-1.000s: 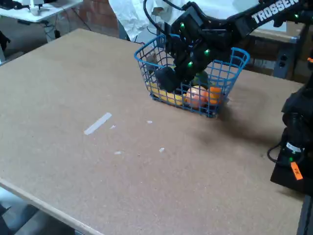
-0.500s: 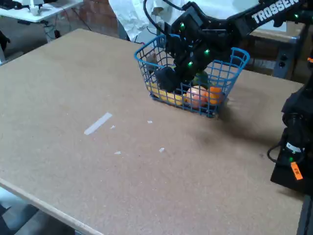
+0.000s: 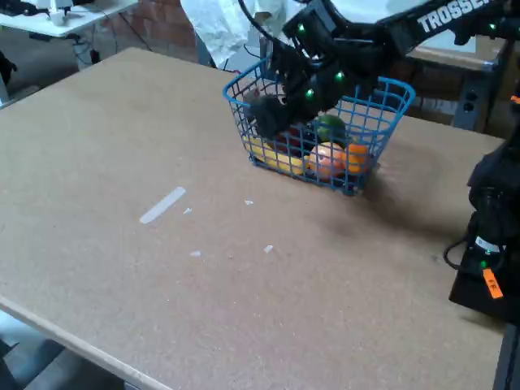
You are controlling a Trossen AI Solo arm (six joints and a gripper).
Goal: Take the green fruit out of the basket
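Wrist view only. Black gripper (image 3: 268, 116) at end of black arm marked TROSSEN (image 3: 443, 18), hanging over left half of rectangular blue wire-mesh basket (image 3: 378, 122), tip roughly at rim height. Jaw state: cannot tell, fingers blurred and dark against the mesh; nothing visibly held. Glossy dark green oval fruit (image 3: 330, 127) just right of gripper and slightly lower, inside basket, sitting on top of the other fruit, partly hidden behind arm links. Round orange-pink fruit (image 3: 327, 159) below and right of gripper, against near basket wall. Smaller orange fruit (image 3: 356, 156) further right, touching or just beside the pink one. Yellow fruit (image 3: 272, 156) directly below gripper, along near bottom edge of basket. Small patch of red (image 3: 294, 135) just right of and under gripper, identity unclear. Basket on tan fibreboard table (image 3: 162, 268), toward far edge. Strip of pale tape (image 3: 162, 204) well left of and below gripper on tabletop, a few white flecks (image 3: 268, 249) near it. Black arm base with orange tag (image 3: 487, 252) far right of gripper, at table edge. Green indicator lights lit on arm links just above gripper.
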